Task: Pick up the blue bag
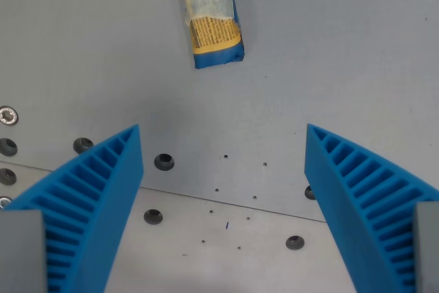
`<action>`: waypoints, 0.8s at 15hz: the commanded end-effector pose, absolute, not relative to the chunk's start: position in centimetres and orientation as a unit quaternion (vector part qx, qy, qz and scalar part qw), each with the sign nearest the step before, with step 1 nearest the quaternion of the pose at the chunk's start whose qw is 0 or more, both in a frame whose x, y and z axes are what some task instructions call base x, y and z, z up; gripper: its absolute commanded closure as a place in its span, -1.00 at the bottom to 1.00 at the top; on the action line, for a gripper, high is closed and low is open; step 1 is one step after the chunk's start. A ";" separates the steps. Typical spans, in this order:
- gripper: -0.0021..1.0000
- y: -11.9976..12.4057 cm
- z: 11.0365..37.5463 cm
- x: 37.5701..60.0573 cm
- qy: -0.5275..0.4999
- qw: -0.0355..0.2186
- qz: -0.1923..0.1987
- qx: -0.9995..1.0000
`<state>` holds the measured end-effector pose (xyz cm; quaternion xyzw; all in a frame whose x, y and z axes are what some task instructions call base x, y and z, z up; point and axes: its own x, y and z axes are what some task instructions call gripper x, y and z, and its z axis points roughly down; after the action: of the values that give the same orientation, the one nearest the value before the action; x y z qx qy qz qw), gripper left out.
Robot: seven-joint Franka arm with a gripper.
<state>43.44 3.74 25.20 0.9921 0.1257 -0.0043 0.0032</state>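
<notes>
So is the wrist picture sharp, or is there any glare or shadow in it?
Wrist view: light is soft and even, no glare; the bag is slightly blurred and cut off at the top edge; the fingers look sharp, with faint shadow on the table.

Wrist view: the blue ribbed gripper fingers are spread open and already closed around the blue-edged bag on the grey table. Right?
Not quite. In the wrist view the gripper is open, but the blue-edged bag lies apart from it, toward the top of the picture, on the grey table.

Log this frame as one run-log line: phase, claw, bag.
phase: approach | claw: open, empty, above table | blue bag: flat on table, wrist view's top, ahead of fingertips, untouched | grasp: not yet
</notes>
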 end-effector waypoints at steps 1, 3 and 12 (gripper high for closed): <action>-1.00 3.8 25.3 43.5 0.129 0.003 -0.002 0.992; -1.00 3.8 25.3 43.5 0.130 0.003 -0.002 0.991; -1.00 3.9 25.1 43.6 0.138 0.003 -0.002 0.990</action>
<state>43.41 3.76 25.05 0.9918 0.1278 -0.0061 0.0031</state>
